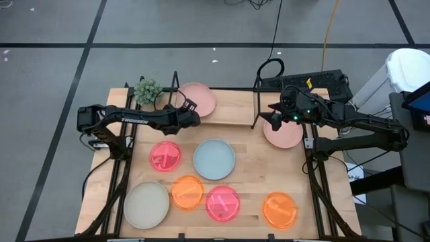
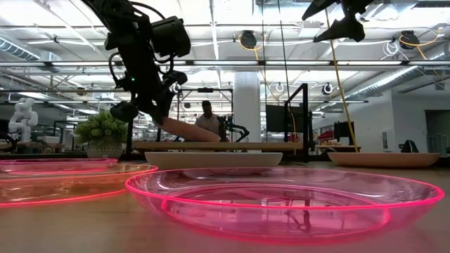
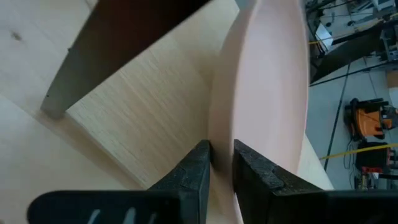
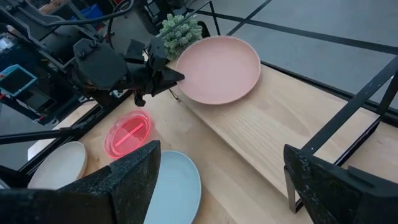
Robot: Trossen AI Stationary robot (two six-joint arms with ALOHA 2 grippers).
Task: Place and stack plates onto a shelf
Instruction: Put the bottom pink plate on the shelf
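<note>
Left tool (image 3: 221,163) pinches the pink plate's (image 3: 267,93) rim on the shelf (image 1: 235,111).

Both arms are dark, near black, built of slim jointed links. The left arm (image 1: 134,119) carries white lettering along its forearm link and ends in a boxy black base block at the table's edge. Thin black cables loop beside its joints. The right arm (image 1: 349,124) shows a small green light. The left gripper (image 3: 221,171) has two matte black, wedge-shaped fingers (image 3: 193,177) with a rough, grainy surface. The right gripper (image 4: 217,186) has broad black fingers (image 4: 134,183) with the same coarse texture and blunt, angular edges.
</note>
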